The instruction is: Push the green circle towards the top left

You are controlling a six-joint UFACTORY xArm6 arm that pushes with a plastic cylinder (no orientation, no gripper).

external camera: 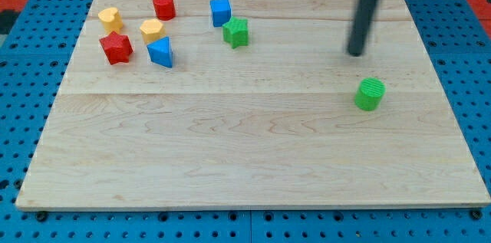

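Seemingly untouched, the green circle (370, 93) sat near the surface's (230, 159) right edge, far from the top-left corner. My tip (356, 53) stood just above it, apart; no fingers existed.

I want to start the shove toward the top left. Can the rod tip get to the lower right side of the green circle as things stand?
Probably yes. My tip sits just above the green circle in the view, apart from it, with bare board around the circle. The other blocks cluster far toward the view's left.

Pale wooden board (253, 159) with eight coloured blocks
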